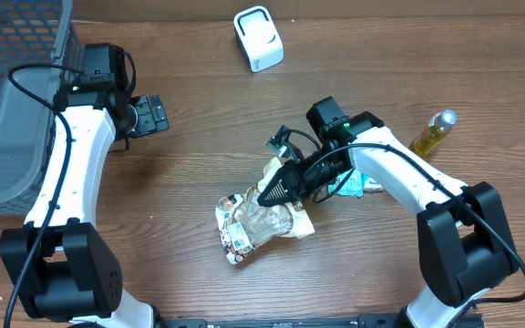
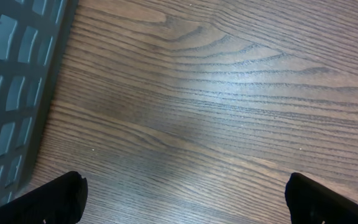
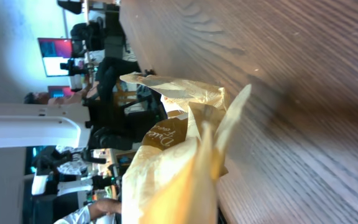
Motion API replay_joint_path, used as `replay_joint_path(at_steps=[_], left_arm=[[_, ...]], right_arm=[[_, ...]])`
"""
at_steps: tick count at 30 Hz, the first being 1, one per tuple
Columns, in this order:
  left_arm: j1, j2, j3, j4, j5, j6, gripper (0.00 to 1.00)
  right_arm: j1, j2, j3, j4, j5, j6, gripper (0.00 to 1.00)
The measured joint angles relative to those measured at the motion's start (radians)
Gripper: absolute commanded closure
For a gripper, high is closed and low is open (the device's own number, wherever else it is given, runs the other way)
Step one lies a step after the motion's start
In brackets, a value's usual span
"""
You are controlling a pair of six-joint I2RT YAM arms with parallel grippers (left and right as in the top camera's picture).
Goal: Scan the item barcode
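Note:
The item, a crinkled yellow and clear snack bag (image 1: 261,219), is held up over the table's middle, and one edge is pinched in my right gripper (image 1: 274,192), which is shut on it. In the right wrist view the bag (image 3: 179,162) fills the space in front of the jaws and hides the fingers. A white barcode scanner (image 1: 258,38) stands at the far edge of the table. My left gripper (image 1: 153,114) hangs open over bare wood at the left, far from the bag. Its two fingertips (image 2: 61,199) stand wide apart with nothing between them.
A grey mesh basket (image 1: 12,100) takes up the left edge and also shows in the left wrist view (image 2: 11,93). A yellow bottle (image 1: 434,132) lies at the right. A teal packet (image 1: 361,186) rests under the right arm.

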Motion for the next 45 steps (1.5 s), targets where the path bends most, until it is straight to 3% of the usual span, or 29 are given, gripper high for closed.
replay_joint_path(at_steps=[45], left_arm=[[0.0, 0.0, 0.0, 0.0, 0.0, 0.0, 0.0]], right_arm=[[-0.038, 0.0, 0.0, 0.038, -0.031, -0.024, 0.96]])
